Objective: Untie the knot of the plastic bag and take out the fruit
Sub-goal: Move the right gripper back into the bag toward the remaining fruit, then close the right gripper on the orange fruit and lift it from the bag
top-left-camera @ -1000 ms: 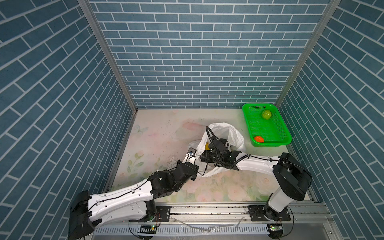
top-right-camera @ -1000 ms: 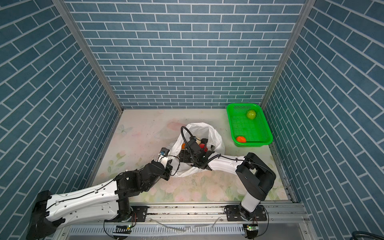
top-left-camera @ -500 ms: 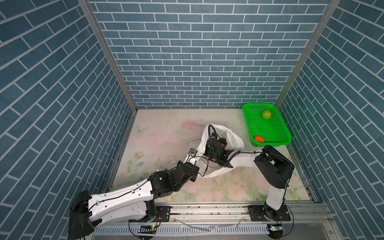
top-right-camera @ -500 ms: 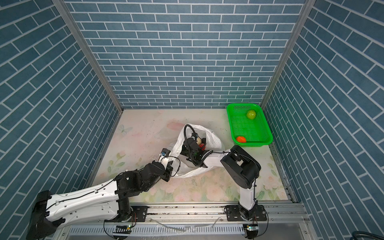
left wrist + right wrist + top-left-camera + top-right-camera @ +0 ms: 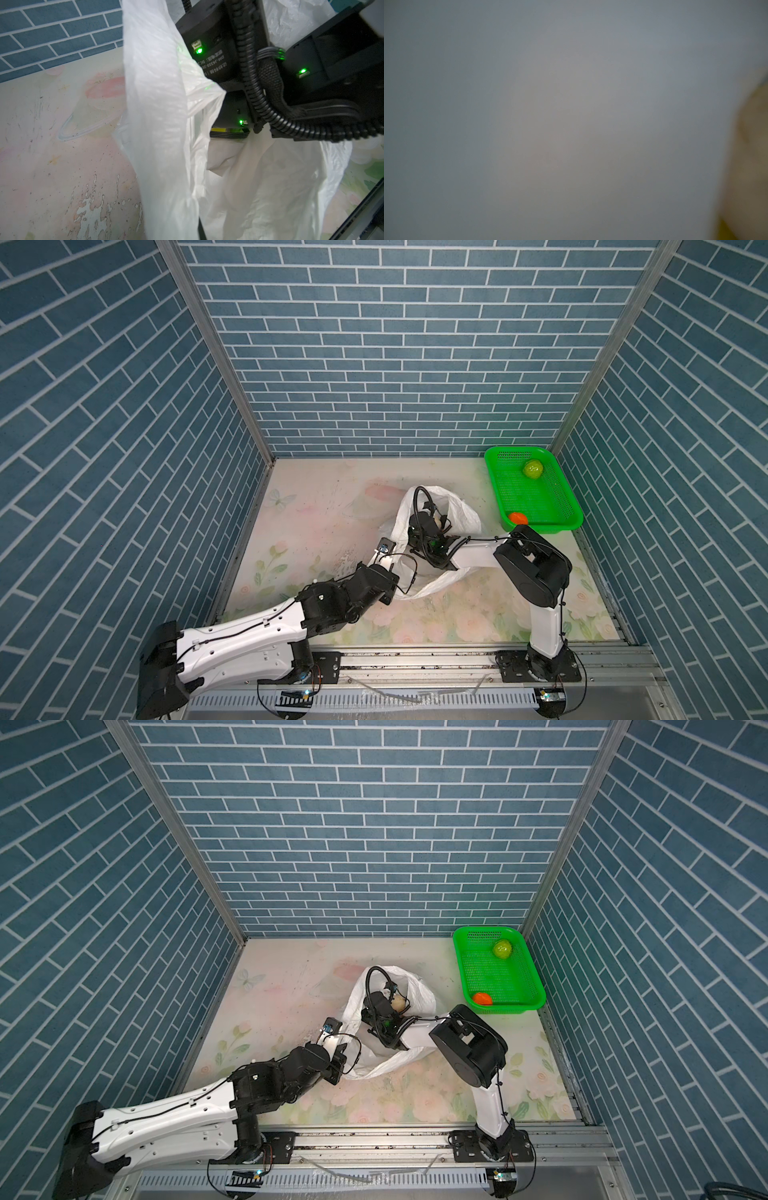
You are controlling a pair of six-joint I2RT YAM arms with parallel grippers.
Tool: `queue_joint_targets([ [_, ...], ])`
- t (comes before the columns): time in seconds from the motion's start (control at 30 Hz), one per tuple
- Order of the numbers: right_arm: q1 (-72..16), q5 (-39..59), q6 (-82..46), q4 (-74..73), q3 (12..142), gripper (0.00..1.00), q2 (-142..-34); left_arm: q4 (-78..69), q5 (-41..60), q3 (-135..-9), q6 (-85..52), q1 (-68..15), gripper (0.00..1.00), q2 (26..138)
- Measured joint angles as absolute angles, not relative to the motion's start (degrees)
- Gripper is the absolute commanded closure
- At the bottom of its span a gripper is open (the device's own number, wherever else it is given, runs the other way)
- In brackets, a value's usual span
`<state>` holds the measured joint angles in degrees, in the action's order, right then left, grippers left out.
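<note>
my left gripper [image 5: 387, 556] is closed at the bag [image 5: 465, 514] rim. i judge it pinches the film to hold the mouth up and open, so the right gripper [image 5: 380, 1006] can reach in. no knot shows. a green fruit [image 5: 533, 469] and an orange fruit [image 5: 518, 517] lie in the basket [image 5: 519, 497]. a whitish fruit [image 5: 399, 1003] sits inside the bag beside the right wrist. the right fingers are buried in the bag, so i cannot tell if they grip anything. the right wrist view is grey blur; the left shows film, not fingers.
</note>
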<state>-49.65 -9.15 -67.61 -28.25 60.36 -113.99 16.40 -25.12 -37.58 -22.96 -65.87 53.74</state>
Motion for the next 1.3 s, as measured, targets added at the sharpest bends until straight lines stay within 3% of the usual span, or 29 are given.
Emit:
queue_joint_targets([
  [0.43, -49.0, -10.5, -71.0, -30.0, 61.6, 0.50, -117.0, 17.3, -24.3, -37.6, -23.8, -65.8, 1.00, 52.9],
  [0.73, -49.0, -9.4, -71.0, -29.5, 60.1, 0.52, -115.3, 17.6, -24.4, -36.6, -23.8, -65.9, 1.00, 52.1],
  [1.3, -49.7, -5.8, -70.4, -12.4, 53.9, 0.52, -93.3, 17.2, -25.8, -35.6, -23.7, -65.9, 1.00, 50.3],
])
